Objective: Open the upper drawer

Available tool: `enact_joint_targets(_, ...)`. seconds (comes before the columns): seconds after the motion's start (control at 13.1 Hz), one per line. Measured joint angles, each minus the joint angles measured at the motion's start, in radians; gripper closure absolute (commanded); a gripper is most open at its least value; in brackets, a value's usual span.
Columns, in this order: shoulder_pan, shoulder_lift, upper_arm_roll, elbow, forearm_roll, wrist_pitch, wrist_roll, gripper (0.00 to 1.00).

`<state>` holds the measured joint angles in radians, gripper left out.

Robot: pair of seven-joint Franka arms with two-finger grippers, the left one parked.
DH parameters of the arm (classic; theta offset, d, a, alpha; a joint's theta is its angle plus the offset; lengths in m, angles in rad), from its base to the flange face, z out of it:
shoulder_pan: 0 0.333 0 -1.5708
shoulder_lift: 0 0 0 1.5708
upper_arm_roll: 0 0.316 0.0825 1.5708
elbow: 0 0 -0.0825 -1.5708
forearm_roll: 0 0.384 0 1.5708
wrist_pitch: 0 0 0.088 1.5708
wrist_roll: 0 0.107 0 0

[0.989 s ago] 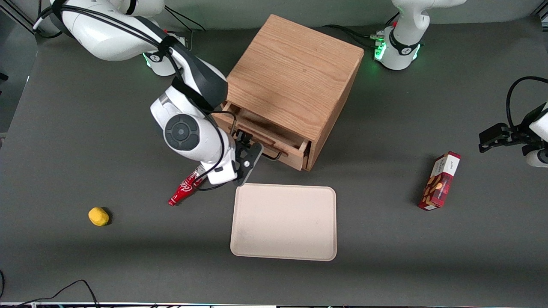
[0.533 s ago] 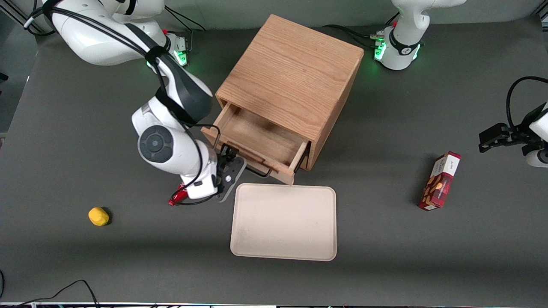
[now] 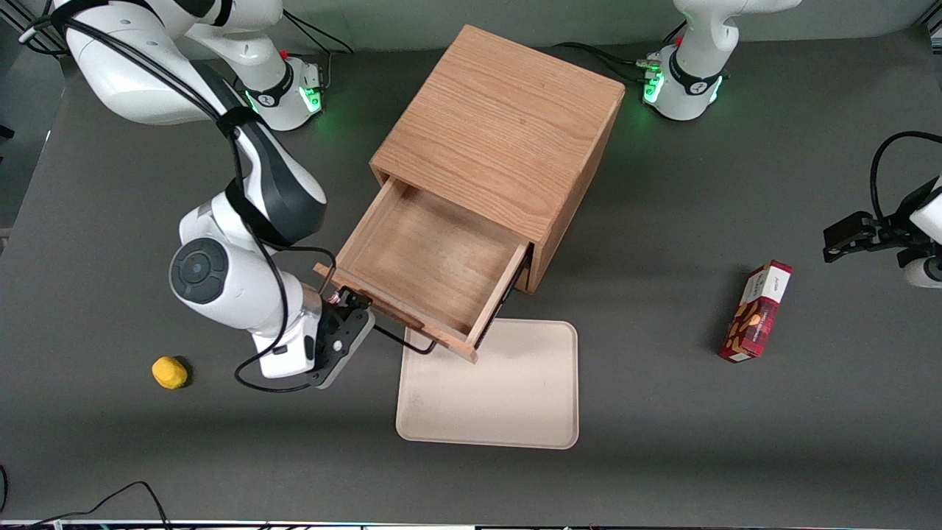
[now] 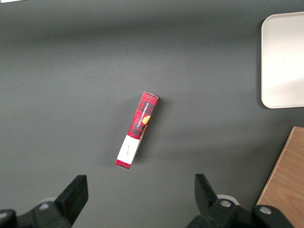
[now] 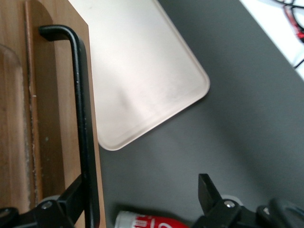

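Note:
The upper drawer (image 3: pixel 430 258) of the oak cabinet (image 3: pixel 500 125) stands pulled far out, and its wooden inside is bare. Its thin black bar handle (image 3: pixel 403 343) (image 5: pixel 80 118) runs along the drawer front. My right gripper (image 3: pixel 352 325) (image 5: pixel 142 187) is at the end of that handle nearest the working arm, close to the front camera. It is open: the bar lies just inside one finger (image 5: pixel 76 197) and touches it, while the second finger (image 5: pixel 206 187) stands well apart from the bar.
A beige tray (image 3: pixel 508 390) (image 5: pixel 142 80) (image 4: pixel 282 61) lies on the table, partly under the drawer front. A red bottle (image 5: pixel 152 221) lies on the table below the gripper. A yellow lump (image 3: pixel 169 372) lies toward the working arm's end, a red box (image 3: pixel 758 313) (image 4: pixel 137 130) toward the parked arm's.
The drawer has slid from barely open to far out over the tray's corner. My gripper moved with the handle toward the front camera, and the arm now covers the red bottle.

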<state>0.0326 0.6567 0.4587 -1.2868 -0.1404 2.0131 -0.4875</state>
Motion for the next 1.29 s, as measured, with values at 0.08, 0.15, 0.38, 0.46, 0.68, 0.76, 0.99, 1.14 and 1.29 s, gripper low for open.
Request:
enact_joint_targets(0.08, -0.001, 0.001, -0.008, 0.002, 0.001, 0.012, -0.004, 0.00)
enact_joint_targets(0.15, 0.000, 0.003, -0.015, 0.003, 0.001, 0.028, -0.004, 0.00)
enact_joint_targets(0.38, 0.000, 0.007, -0.032, 0.006, 0.001, 0.067, -0.004, 0.00)
enact_joint_targets(0.46, -0.001, 0.007, -0.034, 0.008, 0.001, 0.068, -0.004, 0.00)
enact_joint_targets(0.68, -0.001, 0.008, -0.035, 0.014, 0.005, 0.068, -0.004, 0.00)
enact_joint_targets(0.76, -0.002, 0.008, -0.036, 0.022, 0.010, 0.069, -0.004, 0.00)
enact_joint_targets(0.99, -0.010, 0.007, -0.037, 0.047, 0.104, 0.065, -0.006, 0.00)
enact_joint_targets(1.14, -0.017, 0.004, -0.037, 0.059, 0.134, 0.043, -0.006, 0.00)
enact_joint_targets(1.29, -0.028, -0.034, -0.044, 0.087, 0.139, -0.031, -0.006, 0.00)
